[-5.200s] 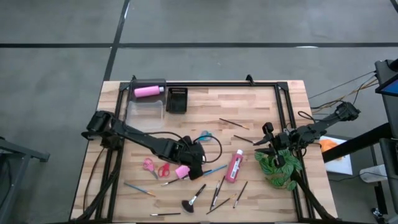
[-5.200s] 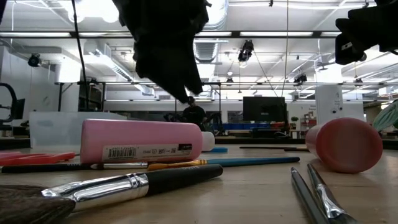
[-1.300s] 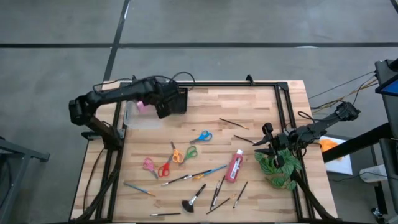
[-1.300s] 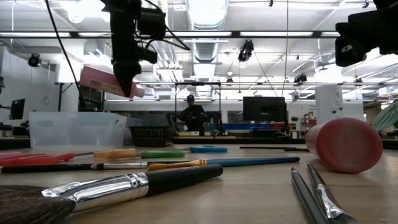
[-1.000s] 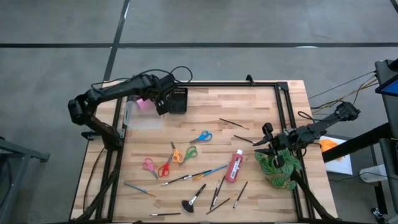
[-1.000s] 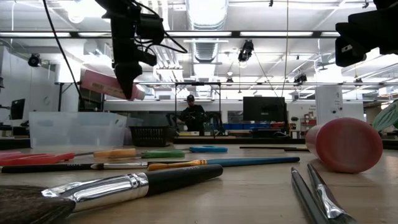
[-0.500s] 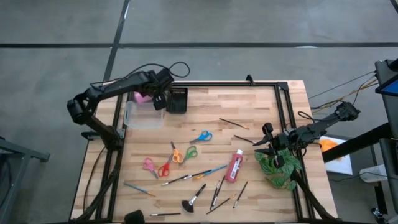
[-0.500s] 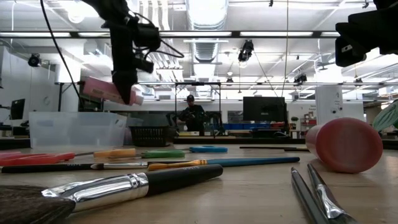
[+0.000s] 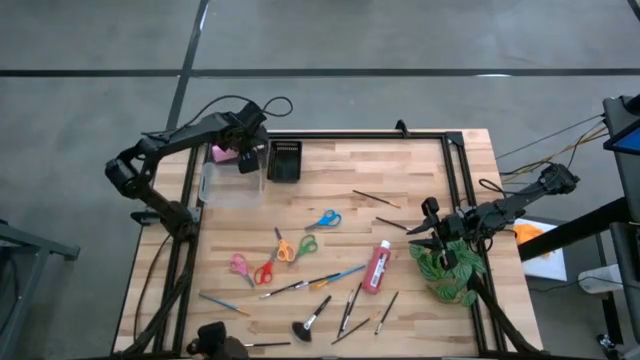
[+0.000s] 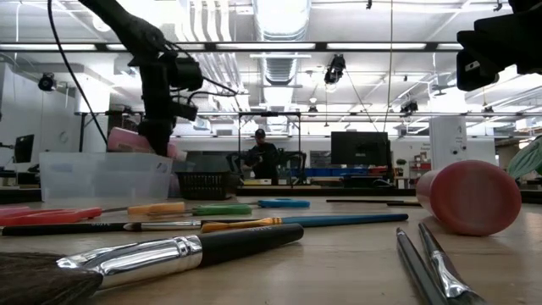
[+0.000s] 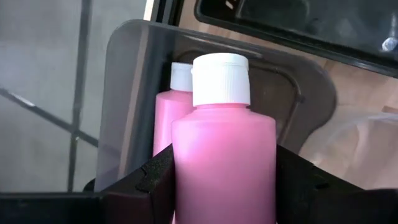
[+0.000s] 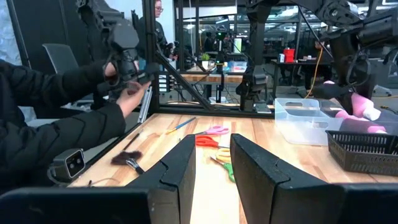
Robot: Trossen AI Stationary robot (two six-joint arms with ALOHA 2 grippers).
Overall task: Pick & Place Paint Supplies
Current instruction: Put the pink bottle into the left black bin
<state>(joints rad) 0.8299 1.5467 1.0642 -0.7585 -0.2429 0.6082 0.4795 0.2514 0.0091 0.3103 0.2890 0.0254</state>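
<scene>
My left gripper is at the table's far left, over the grey bin behind the clear tub, shut on a pink paint bottle with a white cap. In the low view this bottle sits about level with the tub's rim. A second pink bottle lies just beyond it. On the right side my right gripper waits beside the green plant, its fingers a little apart with nothing between them. Scissors, brushes and a red tube lie on the wood. My left gripper pinches the pink bottle's body between its two fingers, which stand on opposite sides below the shoulder. The fingers come steeply from above and lie across the bottle. The bottle is off the table, lying nearly level with its white cap pointing away from the wrist.
A black basket stands just right of the tub. Blue, orange, green and pink scissors and several brushes are scattered over the near half. A person's sleeve and hand show beyond the table's near-left side.
My left gripper has carried the pink bottle from over the middle of the table to the grey bin at the far left, rolling its wrist as it went. The bottle has sunk from well above the tub to about rim height. The grip has stayed shut on it.
</scene>
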